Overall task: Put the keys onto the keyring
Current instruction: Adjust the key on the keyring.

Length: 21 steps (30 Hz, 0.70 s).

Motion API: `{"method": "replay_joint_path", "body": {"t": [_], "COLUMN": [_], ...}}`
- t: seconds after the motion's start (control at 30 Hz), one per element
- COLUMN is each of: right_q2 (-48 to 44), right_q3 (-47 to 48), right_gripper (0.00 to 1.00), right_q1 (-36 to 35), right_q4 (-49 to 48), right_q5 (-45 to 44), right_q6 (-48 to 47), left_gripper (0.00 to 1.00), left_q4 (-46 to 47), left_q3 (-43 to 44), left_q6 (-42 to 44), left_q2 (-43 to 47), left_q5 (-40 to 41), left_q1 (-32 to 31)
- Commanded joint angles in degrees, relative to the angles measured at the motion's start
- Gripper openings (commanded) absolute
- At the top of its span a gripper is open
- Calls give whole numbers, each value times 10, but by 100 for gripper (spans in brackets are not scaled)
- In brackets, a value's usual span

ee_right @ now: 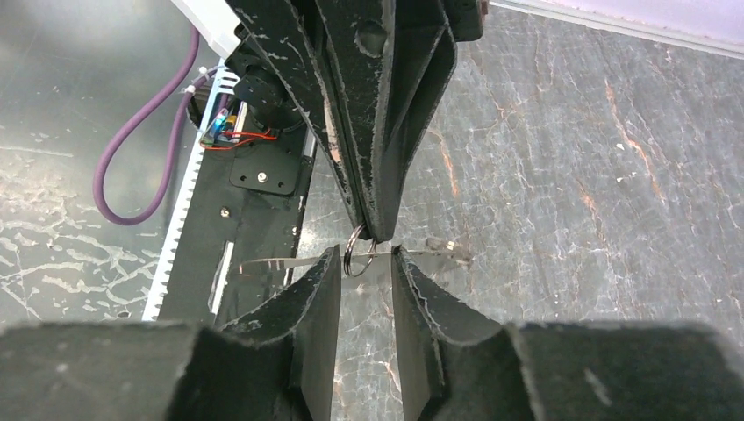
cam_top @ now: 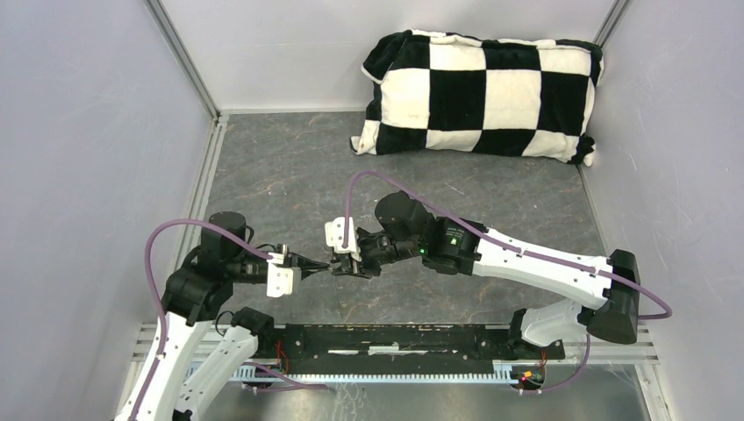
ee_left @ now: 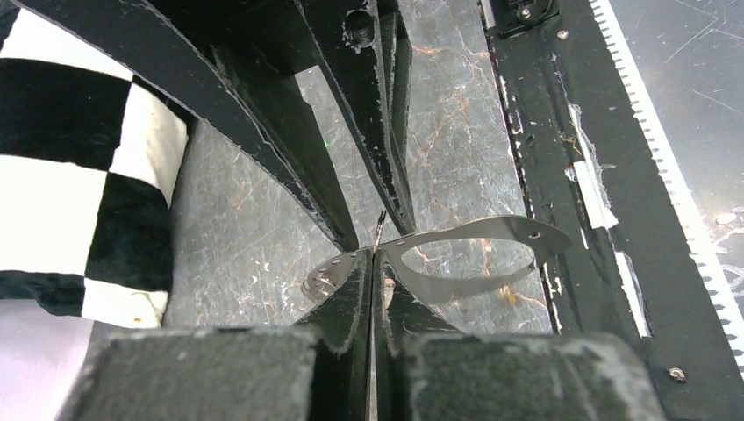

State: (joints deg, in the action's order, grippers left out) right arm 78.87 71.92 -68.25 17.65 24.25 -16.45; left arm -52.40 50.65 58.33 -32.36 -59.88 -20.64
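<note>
The keys are a flat silvery piece with an oval opening, held level above the marble table. In the right wrist view it shows edge-on as a thin strip (ee_right: 263,263). The keyring, a small round split ring (ee_right: 351,260), sits at its middle, pinched in the tips of my left gripper (ee_left: 373,254), which is shut. My right gripper (ee_right: 364,253) faces it tip to tip with a clear gap between its fingers. The small ring hangs in that gap, and the fingertips (ee_right: 332,256) reach the strip. Both grippers meet in the top view (cam_top: 332,265). The keys are in view.
A black-and-white checkered pillow (cam_top: 478,92) lies at the back right of the table. A black rail (cam_top: 395,338) with a toothed white strip runs along the near edge under the arms. A purple cable (ee_right: 132,149) loops beside it.
</note>
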Motion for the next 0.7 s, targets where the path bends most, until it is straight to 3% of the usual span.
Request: {"method": "replay_joint_path", "body": {"t": [0.0, 0.13, 0.37, 0.47, 0.57, 0.67], "right_q2": [-6, -4, 3, -12, -45, -89], "right_q3": [30, 31, 32, 10, -40, -111], "right_gripper": [33, 31, 1, 1, 0, 0], "right_q1": [-5, -6, -7, -7, -7, -5], "right_q4": [-18, -21, -20, -44, -106, -217], "right_q5": [-25, -26, -36, -77, -82, -42], "right_q6": [7, 10, 19, 36, 59, 85], "left_gripper": [2, 2, 2, 5, 51, 65], "left_q4": [25, 24, 24, 24, 24, 24], "left_q3": [-2, -1, -5, -6, -8, -12], "left_q6": [-17, -17, -16, -17, -12, -25], "left_q2": [4, 6, 15, 21, 32, 41], "left_q5": [-7, -6, -10, -22, -23, -8], "left_q1": [1, 1, 1, 1, 1, 1]}}
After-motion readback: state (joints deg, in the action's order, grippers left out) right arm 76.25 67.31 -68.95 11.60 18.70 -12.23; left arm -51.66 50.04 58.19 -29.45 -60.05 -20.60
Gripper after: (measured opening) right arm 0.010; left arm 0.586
